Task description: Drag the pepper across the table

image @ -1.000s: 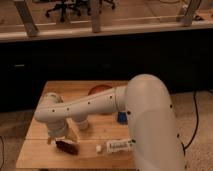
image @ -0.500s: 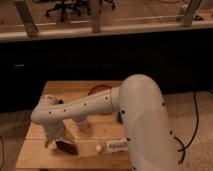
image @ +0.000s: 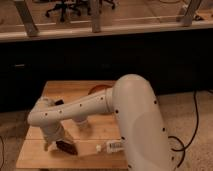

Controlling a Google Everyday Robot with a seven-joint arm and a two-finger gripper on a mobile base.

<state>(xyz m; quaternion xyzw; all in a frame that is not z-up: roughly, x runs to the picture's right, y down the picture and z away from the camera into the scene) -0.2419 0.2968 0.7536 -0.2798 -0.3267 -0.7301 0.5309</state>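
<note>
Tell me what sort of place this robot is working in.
Probably an office or lab. Wheeled office chairs stand on a hard floor beyond a glass partition, and a cable trails over the carpet. The gripper hangs low over the wooden table, beside the pepper.

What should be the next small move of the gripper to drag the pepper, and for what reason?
Probably closing the open fingers on the pepper, before any pull. The gripper is already low at the front left part of the table, right beside the dark pepper, which lies flat on the wood. A small white bottle lies further right, so the pull should stay short.
</note>
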